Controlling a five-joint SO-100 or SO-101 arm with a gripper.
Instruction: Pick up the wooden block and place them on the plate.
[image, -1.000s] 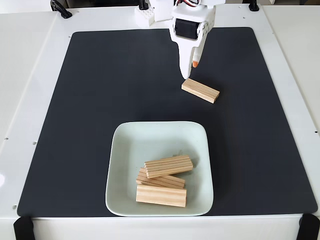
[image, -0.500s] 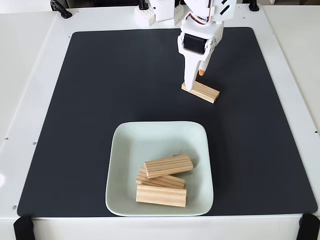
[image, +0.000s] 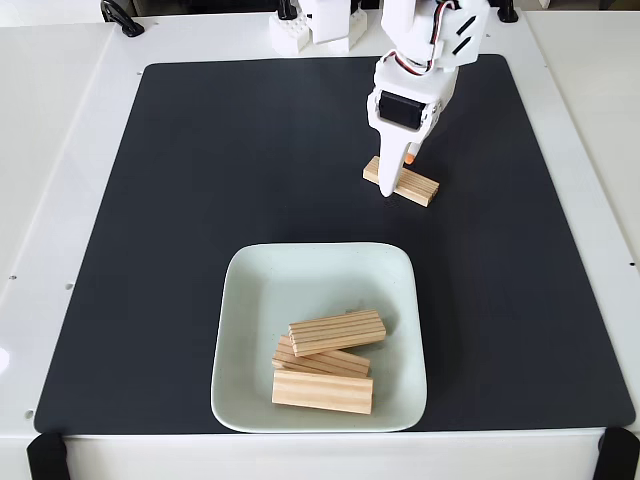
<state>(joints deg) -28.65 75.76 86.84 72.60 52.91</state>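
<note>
fixed view: the white gripper (image: 393, 178) reaches down over the lone wooden block (image: 415, 186) on the black mat (image: 180, 200), its fingers straddling the block's left part; whether they pinch it cannot be told. nearer the camera, the plate (image: 250, 300) carries three stacked blocks (image: 325, 362)

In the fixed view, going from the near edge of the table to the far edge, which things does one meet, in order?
The plate with three wooden blocks lying in it → the bare black mat → the lone wooden block on the mat, with the gripper down at it → the white arm base at the far edge.
</note>
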